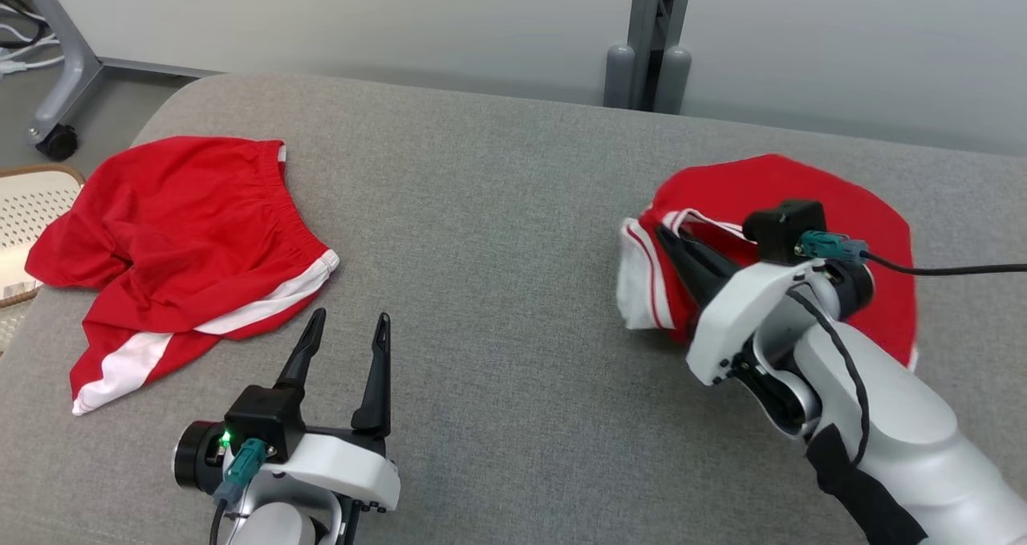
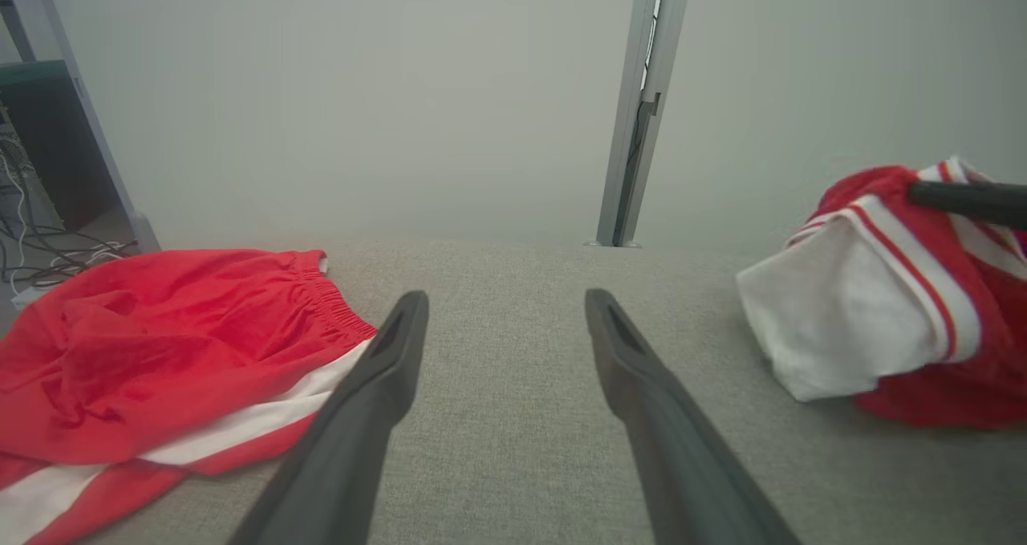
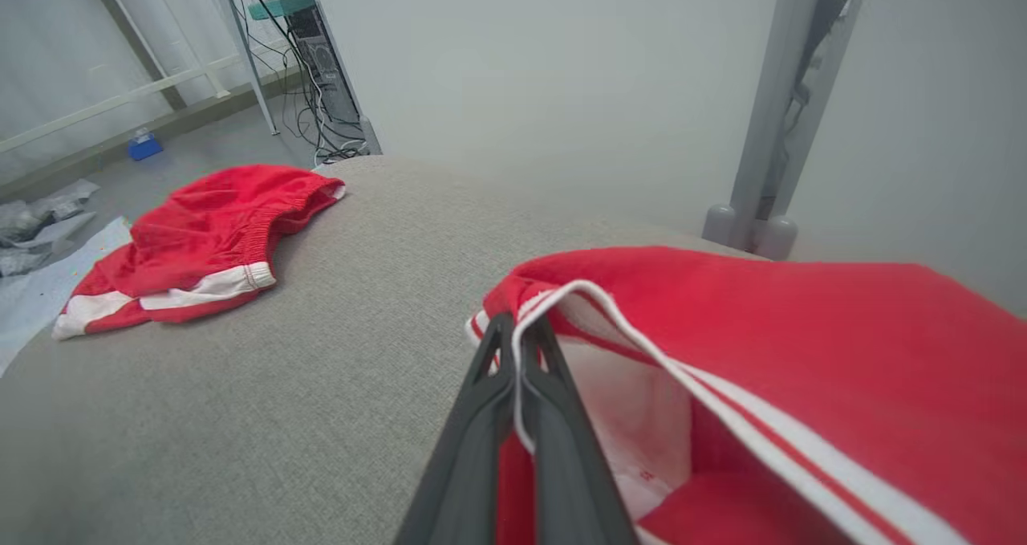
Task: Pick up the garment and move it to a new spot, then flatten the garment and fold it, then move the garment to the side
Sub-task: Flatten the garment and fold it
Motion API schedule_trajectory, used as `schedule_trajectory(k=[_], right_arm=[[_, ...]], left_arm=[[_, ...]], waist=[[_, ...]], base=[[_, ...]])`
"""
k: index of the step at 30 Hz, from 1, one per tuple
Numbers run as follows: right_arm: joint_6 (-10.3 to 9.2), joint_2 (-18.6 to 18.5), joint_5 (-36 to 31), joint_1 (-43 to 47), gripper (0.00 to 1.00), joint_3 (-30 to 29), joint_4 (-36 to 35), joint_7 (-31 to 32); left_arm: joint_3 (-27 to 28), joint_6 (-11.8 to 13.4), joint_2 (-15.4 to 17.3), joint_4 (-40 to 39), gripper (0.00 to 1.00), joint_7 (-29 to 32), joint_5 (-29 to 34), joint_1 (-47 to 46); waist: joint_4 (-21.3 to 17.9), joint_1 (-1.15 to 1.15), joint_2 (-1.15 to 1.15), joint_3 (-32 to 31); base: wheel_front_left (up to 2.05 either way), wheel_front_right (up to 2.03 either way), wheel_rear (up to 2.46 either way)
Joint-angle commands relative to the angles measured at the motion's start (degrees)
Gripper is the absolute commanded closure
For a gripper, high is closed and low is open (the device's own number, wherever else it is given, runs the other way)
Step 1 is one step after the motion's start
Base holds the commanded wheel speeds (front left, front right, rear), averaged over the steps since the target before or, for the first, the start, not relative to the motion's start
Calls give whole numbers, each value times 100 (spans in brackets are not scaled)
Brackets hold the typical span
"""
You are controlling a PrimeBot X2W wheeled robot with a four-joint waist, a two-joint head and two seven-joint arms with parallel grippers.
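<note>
The garment (image 1: 802, 184) is a red top with white, red-striped trim, crumpled on the right of the grey padded table (image 1: 497, 248). My right gripper (image 1: 662, 232) is shut on its white-edged rim, and the thin trim runs between the closed fingers in the right wrist view (image 3: 513, 328). The garment (image 3: 802, 320) spreads to the right of those fingers. In the left wrist view its white sleeve (image 2: 850, 312) hangs at the right. My left gripper (image 1: 351, 320) stands open and empty over the table's front left (image 2: 505, 300).
Red shorts with white stripes (image 1: 184, 224) lie flat at the table's left, just left of my left gripper (image 2: 160, 328) (image 3: 217, 232). A woven basket (image 1: 24, 208) sits off the left edge. A grey post (image 1: 654, 47) stands behind the table, a wheeled stand (image 1: 56, 128) at far left.
</note>
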Motion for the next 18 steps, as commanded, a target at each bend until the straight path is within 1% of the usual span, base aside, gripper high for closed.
schedule_trajectory(k=[1, 5, 6, 10, 14, 16, 18], right_arm=[[1, 16, 213, -145, 100, 134, -233, -47], [2, 70, 840, -483, 100, 541, -949, -62], [2, 70, 840, -483, 100, 541, -949, -62], [2, 173, 1560, -935, 100, 618, -1542, -171], [1, 242, 2102, -1316, 100, 143, -1618, -505], [1, 228, 2292, -1404, 100, -183, -1459, -689], [1, 167, 2510, -1362, 100, -600, -1099, -765]], left_arm=[[-2, 35, 20, -6, 0, -15, -33, 10], [-8, 53, 20, 1, 0, -14, -69, 90], [-8, 53, 20, 1, 0, -14, -69, 90], [-19, 71, 20, -13, 0, -14, -115, 127], [-58, 97, 19, -24, 0, -14, -153, 227], [-66, 96, 21, -26, 0, -14, -155, 237], [-75, 97, 19, -23, 0, -14, -151, 233]], waist=[[-34, 0, 0, -91], [-78, 0, 0, -232], [-78, 0, 0, -232], [-118, 0, 0, -323], [-145, 0, 0, -399], [-149, 0, 0, -421], [-150, 0, 0, -438]], base=[[0, 0, 0], [0, 0, 0], [0, 0, 0], [0, 0, 0], [0, 0, 0], [0, 0, 0], [0, 0, 0]])
